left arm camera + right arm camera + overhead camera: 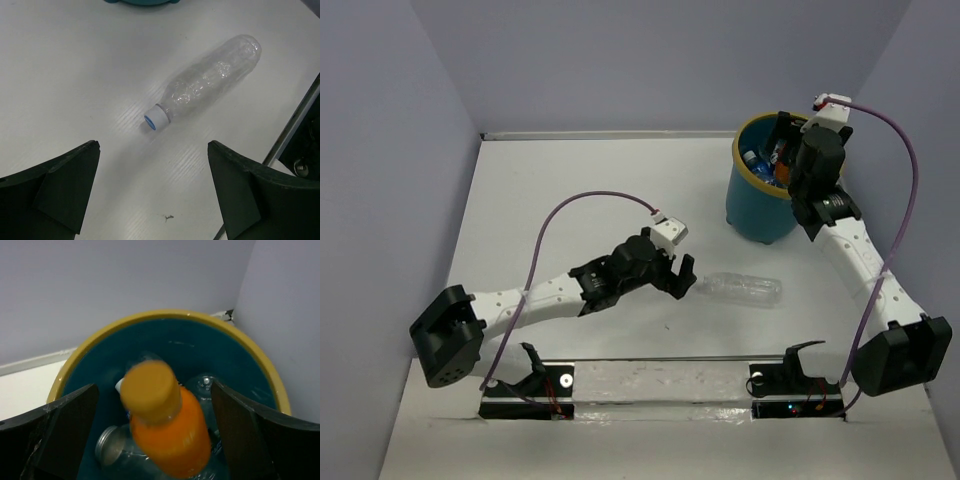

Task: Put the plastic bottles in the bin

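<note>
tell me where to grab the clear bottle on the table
Probably its mid-body, from above, the open left gripper straddling it across the long axis: the clear bottle lies flat on the table, cap toward the gripper, both sides free.

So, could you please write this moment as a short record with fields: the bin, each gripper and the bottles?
round teal bin with a yellow rim: holds other clear bottles
right gripper: open, above the bin
short orange plastic bottle: blurred, between those jaws, touching neither, inside the bin's rim
long clear plastic bottle: on its side on the white table, outside the bin
left gripper: open, facing that bottle's cap, not touching it
</note>
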Available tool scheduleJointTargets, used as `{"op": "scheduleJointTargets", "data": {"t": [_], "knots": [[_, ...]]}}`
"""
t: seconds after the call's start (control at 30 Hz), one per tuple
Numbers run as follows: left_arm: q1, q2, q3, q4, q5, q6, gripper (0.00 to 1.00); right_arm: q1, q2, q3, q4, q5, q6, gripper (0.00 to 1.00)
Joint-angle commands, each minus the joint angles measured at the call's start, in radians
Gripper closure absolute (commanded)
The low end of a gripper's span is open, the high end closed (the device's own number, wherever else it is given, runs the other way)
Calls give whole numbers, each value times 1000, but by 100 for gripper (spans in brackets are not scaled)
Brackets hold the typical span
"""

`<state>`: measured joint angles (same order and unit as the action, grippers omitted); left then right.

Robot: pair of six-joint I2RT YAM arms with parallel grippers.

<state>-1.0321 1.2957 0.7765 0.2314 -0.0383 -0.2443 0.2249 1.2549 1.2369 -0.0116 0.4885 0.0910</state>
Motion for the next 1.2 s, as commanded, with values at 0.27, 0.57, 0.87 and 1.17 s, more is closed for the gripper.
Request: {"op": "scheduleJointTargets", "data": {"t": [0.27, 0.57, 0.87, 1.17], "knots": [[-34, 286, 279, 57, 251, 298, 1, -7, -207, 18, -139, -267, 116, 0], [-98, 559, 506, -53, 247, 378, 1, -7, -415, -186, -136, -461, 234, 0], [-112, 724, 598, -122, 213, 422, 1, -7, -563, -320, -146, -564, 283, 0], [-114, 714, 529, -63, 132, 392, 61, -7, -629, -422, -137, -591, 311, 2]]}}
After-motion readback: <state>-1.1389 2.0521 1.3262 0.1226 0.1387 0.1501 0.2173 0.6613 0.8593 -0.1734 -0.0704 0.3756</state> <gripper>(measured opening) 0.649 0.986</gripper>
